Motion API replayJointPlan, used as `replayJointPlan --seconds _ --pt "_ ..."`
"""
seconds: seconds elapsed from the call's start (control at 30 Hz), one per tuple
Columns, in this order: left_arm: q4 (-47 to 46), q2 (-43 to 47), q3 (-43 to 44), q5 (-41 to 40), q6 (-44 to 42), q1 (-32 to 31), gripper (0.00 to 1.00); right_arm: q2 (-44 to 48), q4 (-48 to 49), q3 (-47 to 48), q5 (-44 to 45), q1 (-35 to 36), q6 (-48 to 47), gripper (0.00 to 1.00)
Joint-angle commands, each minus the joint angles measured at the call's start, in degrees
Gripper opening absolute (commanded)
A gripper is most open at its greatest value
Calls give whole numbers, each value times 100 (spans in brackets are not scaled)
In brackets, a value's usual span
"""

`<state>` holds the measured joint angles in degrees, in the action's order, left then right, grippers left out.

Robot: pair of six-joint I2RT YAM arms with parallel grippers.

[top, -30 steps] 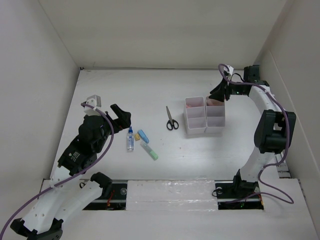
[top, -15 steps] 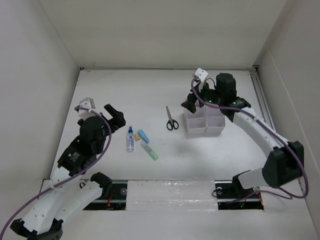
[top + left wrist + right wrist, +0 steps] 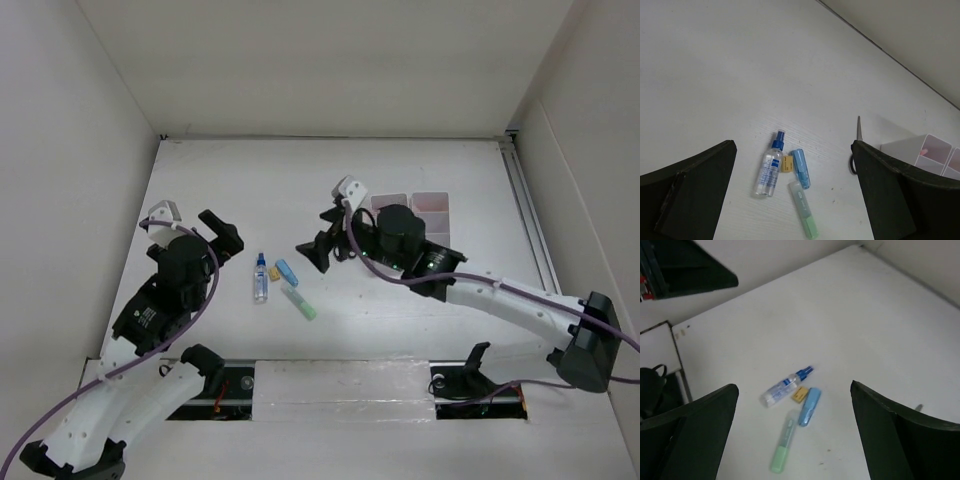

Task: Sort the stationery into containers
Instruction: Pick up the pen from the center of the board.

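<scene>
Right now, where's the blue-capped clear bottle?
Top view: the bottle lies flat on the table, left of centre, just left of the blue marker, with the green marker to its lower right.

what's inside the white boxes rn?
Left wrist view: a pink item in one compartment of the white boxes. From above only the far compartments show, pinkish inside; the right arm covers the nearer ones, so their contents can't be seen.
</scene>
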<state>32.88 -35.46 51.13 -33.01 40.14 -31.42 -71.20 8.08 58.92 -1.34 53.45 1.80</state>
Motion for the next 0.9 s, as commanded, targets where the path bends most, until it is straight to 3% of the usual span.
replayJointPlan --seconds 0.0,0.07,0.1,0.17,0.2,0.23,0.3,0.33,0.4,0.57,0.7,0.87 --pt "69 83 186 -267 143 -5 100 -315 79 156 -365 95 549 100" --pt "121 145 186 -328 205 -5 100 -526 -119 76 480 340 1005 100" --pt "122 206 186 -328 205 -5 100 -657 -427 381 2296 820 1093 100" --pt "122 267 186 -328 205 -5 100 -1252 -1182 786 4256 1411 1425 100" --pt "70 268 186 -259 205 -5 100 -1447 -2073 988 5362 1805 1854 100" --pt "69 268 186 -258 144 -5 100 -1615 -2439 1364 5503 1914 2329 100" --pt "17 268 186 -197 143 -5 100 -1819 -2235 1316 5244 1976 2449 98" --pt "16 268 186 -197 143 -5 100 -1819 -1910 994 4553 1976 2195 97" --pt "16 216 186 -197 90 -5 100 -1819 -1617 815 3995 1976 2105 100" --pt "16 162 186 -83 90 -5 100 -2485 -2257 1288 3274 1775 2070 98" --pt "-89 110 186 50 -24 -5 100 -2645 -1758 1105 1588 1370 1508 94" --pt "-89 110 186 102 -76 -5 100 -3003 -2177 1402 1400 1308 1331 90"
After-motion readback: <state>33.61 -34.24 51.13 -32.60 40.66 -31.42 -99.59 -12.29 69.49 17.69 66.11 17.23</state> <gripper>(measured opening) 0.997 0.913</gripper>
